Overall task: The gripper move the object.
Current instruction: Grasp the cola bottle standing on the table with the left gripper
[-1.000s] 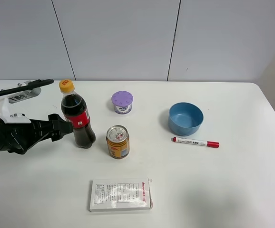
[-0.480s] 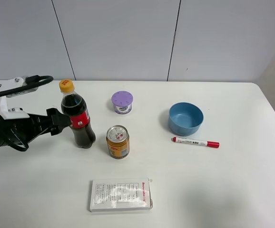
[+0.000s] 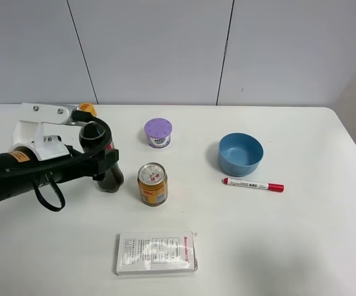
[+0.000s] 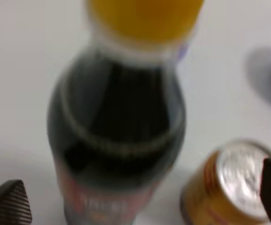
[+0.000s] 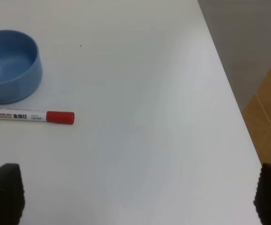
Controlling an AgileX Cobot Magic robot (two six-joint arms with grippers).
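Exterior high view
Table [image 3: 301, 246]: white, with every item standing or lying on it.
Cola bottle [image 3: 92, 137]: stood upright on the left part of the table, yellow cap [image 3: 87, 109] uppermost, with the arm's cable looped in front of its shoulder.
Left gripper [image 3: 107, 163]: reached in from the left at the bottle's label height, black jaws on either side of the body; grip not readable from here.
Orange can [image 3: 152, 183]: just beside the bottle on its right, upright.
Other items: purple-lidded tub [image 3: 158, 132] behind the can; blue bowl [image 3: 240, 154] further right, with a red-capped marker [image 3: 253, 184] lying in front of it; white box [image 3: 156, 252] flat near the front edge.

Left wrist view
Bottle against jaws: the blurred bottle filled only part of the space between the two jaw tips.
Jaw state: spread wide, one tip just beside the label with a sliver of table showing, the other well clear and overlapping the can, so nothing was clamped.

Right wrist view
Right gripper [image 5: 138, 194]: jaws far apart, with only bare table between them.
In sight: the bowl and marker, well apart from this gripper; the bottle did not appear.
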